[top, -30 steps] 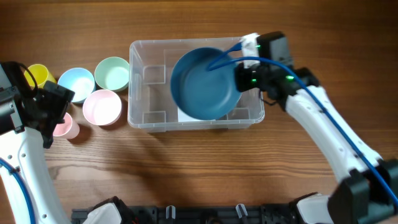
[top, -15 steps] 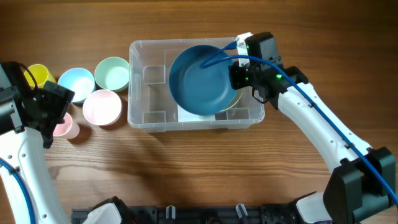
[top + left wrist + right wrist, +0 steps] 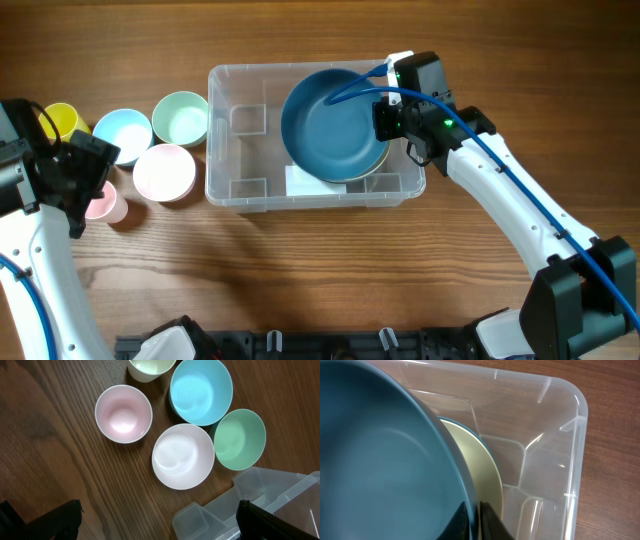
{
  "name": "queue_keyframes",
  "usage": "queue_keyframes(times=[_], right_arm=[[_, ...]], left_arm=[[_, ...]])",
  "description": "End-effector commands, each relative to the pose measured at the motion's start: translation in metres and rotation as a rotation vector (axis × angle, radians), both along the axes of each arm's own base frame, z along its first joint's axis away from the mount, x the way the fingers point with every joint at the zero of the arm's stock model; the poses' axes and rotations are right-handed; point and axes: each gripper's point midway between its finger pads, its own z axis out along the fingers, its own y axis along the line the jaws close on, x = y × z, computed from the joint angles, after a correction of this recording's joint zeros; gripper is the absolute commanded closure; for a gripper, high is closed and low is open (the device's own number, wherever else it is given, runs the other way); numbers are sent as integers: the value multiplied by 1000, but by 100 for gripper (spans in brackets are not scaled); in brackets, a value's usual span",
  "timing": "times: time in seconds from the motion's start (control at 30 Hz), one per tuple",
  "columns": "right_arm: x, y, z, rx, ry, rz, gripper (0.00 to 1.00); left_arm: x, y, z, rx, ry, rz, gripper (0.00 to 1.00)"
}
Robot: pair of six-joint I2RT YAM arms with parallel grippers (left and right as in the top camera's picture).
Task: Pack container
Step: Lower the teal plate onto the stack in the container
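Note:
The clear container point(image 3: 216, 160) sits mid-table, a white label point(image 3: 300, 181) on its floor. Inside its right half a dark blue plate point(image 3: 335, 125) lies tilted over a pale yellow-green plate point(image 3: 377, 172). My right gripper point(image 3: 384, 120) reaches in from the right, and its fingers are opening to release the blue plate's rim. In the right wrist view the gripper point(image 3: 475, 521) straddles the blue plate point(image 3: 380, 470), with the yellow-green plate point(image 3: 489, 477) just behind and the container wall point(image 3: 572, 460) beyond. My left gripper point(image 3: 160, 527) hangs open over bare wood, holding nothing.
Left of the container stand a green bowl point(image 3: 181, 118), a light blue bowl point(image 3: 122, 133), a pale pink bowl point(image 3: 164, 171), a yellow cup point(image 3: 60, 120) and a pink cup point(image 3: 106, 204). The container's left corner point(image 3: 210, 520) shows in the left wrist view.
The blue plate has shifted right and lowered onto the yellow-green plate inside the container. The right arm has barely moved. The left arm has not moved.

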Motion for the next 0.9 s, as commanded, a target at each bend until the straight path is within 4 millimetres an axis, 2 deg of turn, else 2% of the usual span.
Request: queue_keyframes(times=[0.0, 0.07, 0.17, 0.37, 0.57, 0.87], right_arm=[[2, -3, 4, 0, -10, -23, 38], [3, -2, 4, 0, -13, -22, 33], [4, -2, 5, -3, -21, -15, 32], [-3, -5, 1, -20, 10, -9, 44], [-29, -12, -18, -117, 117, 88, 46], [-42, -36, -27, -191, 190, -18, 51]], left_arm=[[0, 0, 9, 2, -34, 14, 0], [0, 0, 9, 2, -34, 14, 0], [0, 0, 9, 2, -34, 14, 0], [0, 0, 9, 2, -34, 14, 0], [0, 0, 9, 2, -34, 14, 0], [0, 0, 9, 2, -34, 14, 0]])
